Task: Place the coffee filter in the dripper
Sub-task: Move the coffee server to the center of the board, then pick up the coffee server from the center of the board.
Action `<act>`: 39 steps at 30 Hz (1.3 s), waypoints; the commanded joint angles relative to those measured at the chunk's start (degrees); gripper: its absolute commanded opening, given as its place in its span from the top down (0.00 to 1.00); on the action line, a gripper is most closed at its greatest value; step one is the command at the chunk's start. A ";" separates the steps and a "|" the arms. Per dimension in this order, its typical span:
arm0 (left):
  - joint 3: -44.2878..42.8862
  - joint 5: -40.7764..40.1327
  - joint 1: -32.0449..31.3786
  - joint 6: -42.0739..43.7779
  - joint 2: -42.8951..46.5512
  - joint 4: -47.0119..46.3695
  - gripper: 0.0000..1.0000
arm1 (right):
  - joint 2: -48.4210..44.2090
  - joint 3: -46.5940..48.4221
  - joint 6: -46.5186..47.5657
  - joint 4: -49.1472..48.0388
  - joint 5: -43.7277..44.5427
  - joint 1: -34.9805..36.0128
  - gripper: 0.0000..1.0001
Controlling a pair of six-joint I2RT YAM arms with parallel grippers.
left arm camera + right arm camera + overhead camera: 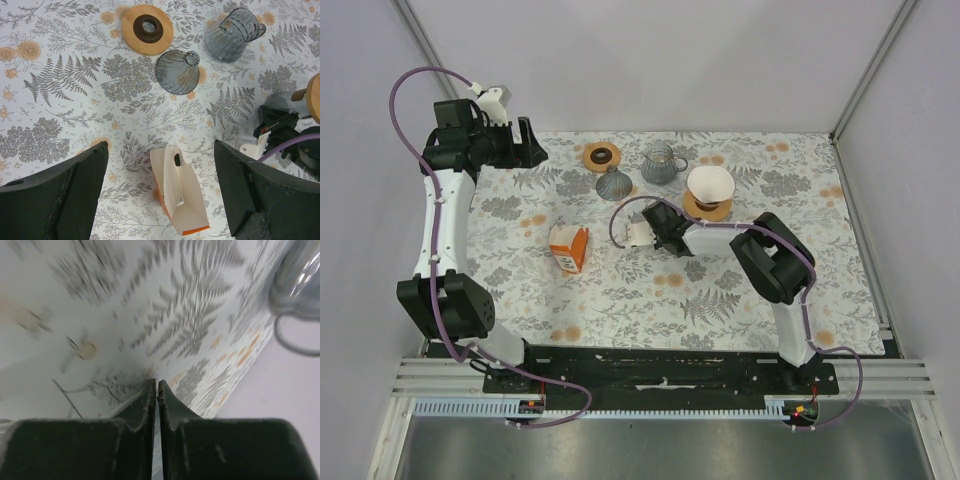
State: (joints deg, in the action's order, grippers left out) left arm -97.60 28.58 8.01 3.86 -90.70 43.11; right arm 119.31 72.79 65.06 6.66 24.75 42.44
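Observation:
The white paper coffee filter point(710, 184) stands open, point down, in the orange dripper point(708, 211) at the back right; only the dripper's rim shows, and its edge also shows in the left wrist view point(315, 97). My right gripper point(658, 212) hovers low over the cloth just left of the dripper, apart from it. Its jaws point(157, 385) are shut with nothing between them. My left gripper point(528, 142) is raised at the back left, open and empty. In its own view point(160, 144) it looks down on the orange-and-white packet point(180, 200).
At the back middle lie a second orange ring with a dark hole point(602, 155), a dark grey ribbed cone point(614, 183) and a clear glass jug point(662, 163). The orange-and-white packet point(569, 248) stands left of centre. The floral cloth point(650, 300) covers the table, with walls close behind.

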 commanded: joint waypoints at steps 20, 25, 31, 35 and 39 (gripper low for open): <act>0.93 -5.98 -5.81 3.52 -1.85 -2.07 0.13 | -11.72 -9.16 -13.10 -6.83 -3.38 -19.15 0.79; -4.69 -14.84 -11.69 7.65 -8.51 -1.63 0.13 | -16.38 -5.39 -17.76 -4.39 -8.66 -17.48 0.53; -22.95 -20.93 -14.95 4.51 -26.78 0.13 0.23 | -21.39 1.37 -30.40 -1.47 -18.76 -17.21 0.26; -33.86 -20.15 -14.95 -0.16 -35.59 0.57 0.25 | -18.51 13.21 -43.49 0.54 -26.14 -17.65 0.17; -37.31 -20.05 -15.30 -1.66 -39.55 -0.13 0.25 | -5.70 31.93 -54.75 7.74 -25.29 -18.27 0.17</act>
State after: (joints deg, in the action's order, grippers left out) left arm -129.73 9.61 -7.46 5.74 -129.03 43.57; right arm 104.18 90.13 25.36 9.65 2.39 24.86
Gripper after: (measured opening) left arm 0.755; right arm 0.831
